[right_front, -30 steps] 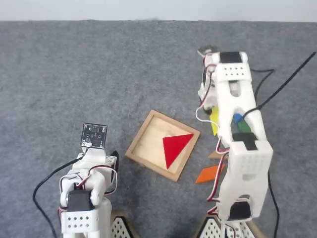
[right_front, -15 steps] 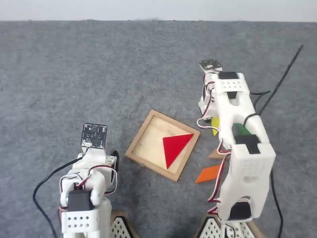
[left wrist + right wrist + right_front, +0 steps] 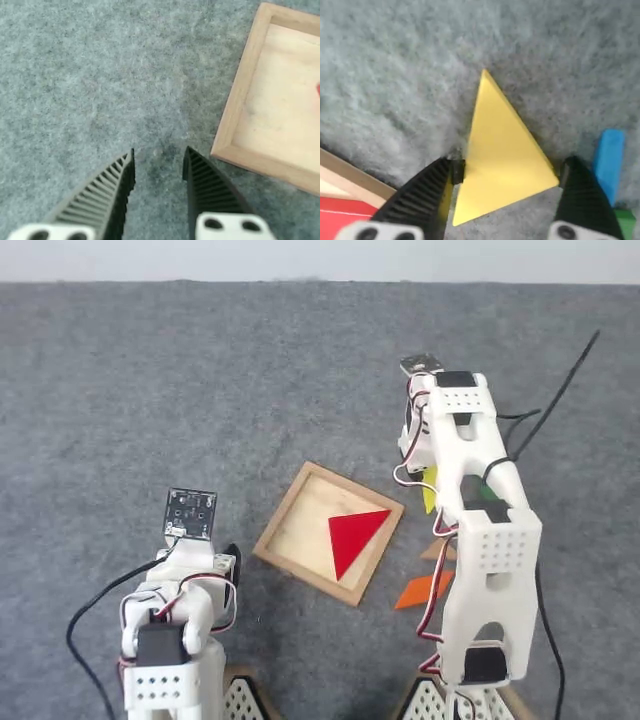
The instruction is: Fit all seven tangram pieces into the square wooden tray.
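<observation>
1. The step in hand looked like grasping the yellow triangle [image 3: 500,165], which lay on the carpet [image 3: 395,60] just beside the wooden tray [image 3: 282,512], outside it. Closing squarely on its edges and lifting it level would serve best.
2. The right gripper [image 3: 509,169] was spread wide astride that triangle, one finger touching its edge, clamping nothing yet.
3. The left gripper [image 3: 159,154] hung parted and empty beside the tray's corner.
</observation>
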Controlling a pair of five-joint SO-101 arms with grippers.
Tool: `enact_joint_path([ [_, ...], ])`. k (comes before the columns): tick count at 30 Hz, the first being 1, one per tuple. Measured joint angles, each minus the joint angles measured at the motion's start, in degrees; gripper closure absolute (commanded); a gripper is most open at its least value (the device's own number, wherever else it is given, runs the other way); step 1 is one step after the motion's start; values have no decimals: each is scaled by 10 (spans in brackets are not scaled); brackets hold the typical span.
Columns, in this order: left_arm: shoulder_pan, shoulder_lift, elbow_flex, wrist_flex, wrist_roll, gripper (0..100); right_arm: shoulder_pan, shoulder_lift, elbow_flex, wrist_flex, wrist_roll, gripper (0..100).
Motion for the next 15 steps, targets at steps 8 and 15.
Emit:
enact_joint_path([
  [8, 0, 0, 0, 0, 0, 847, 5, -9, -3, 1, -33, 768],
  [15, 0, 0, 0, 0, 0, 847, 4, -66, 2, 43, -91, 691],
])
